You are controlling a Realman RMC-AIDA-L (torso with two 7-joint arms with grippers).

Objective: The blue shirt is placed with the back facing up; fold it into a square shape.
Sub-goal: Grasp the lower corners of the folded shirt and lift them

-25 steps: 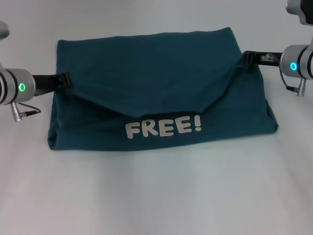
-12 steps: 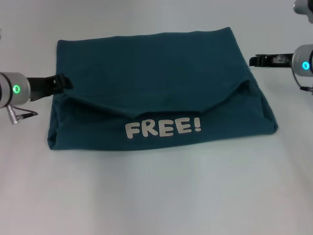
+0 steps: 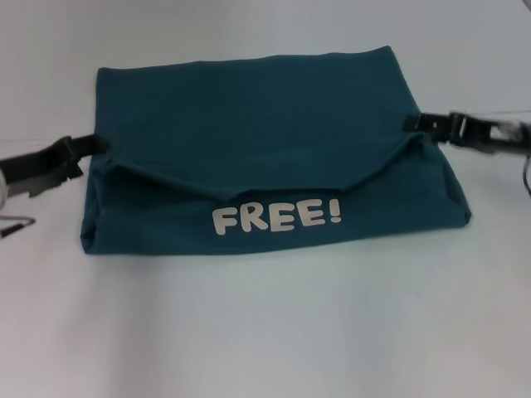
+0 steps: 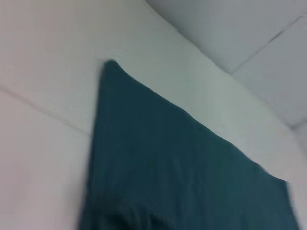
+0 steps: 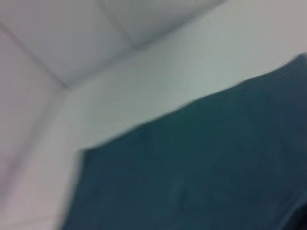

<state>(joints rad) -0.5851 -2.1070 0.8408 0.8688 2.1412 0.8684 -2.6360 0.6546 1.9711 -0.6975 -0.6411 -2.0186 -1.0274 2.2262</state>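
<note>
The blue shirt (image 3: 265, 133) lies folded into a wide rectangle in the middle of the white table (image 3: 265, 332); its far part is doubled toward the near edge, and the white "FREE!" lettering (image 3: 276, 216) shows on the near strip; the left gripper (image 3: 83, 149) sits just beside the left edge, the right gripper (image 3: 419, 123) at the right edge; whether either one's fingers are open or closed I cannot tell.

Three views, one cloth
Head camera looks down on the blue shirt (image 3: 265, 149); both wrist cameras look low and close across its far edge.
</note>
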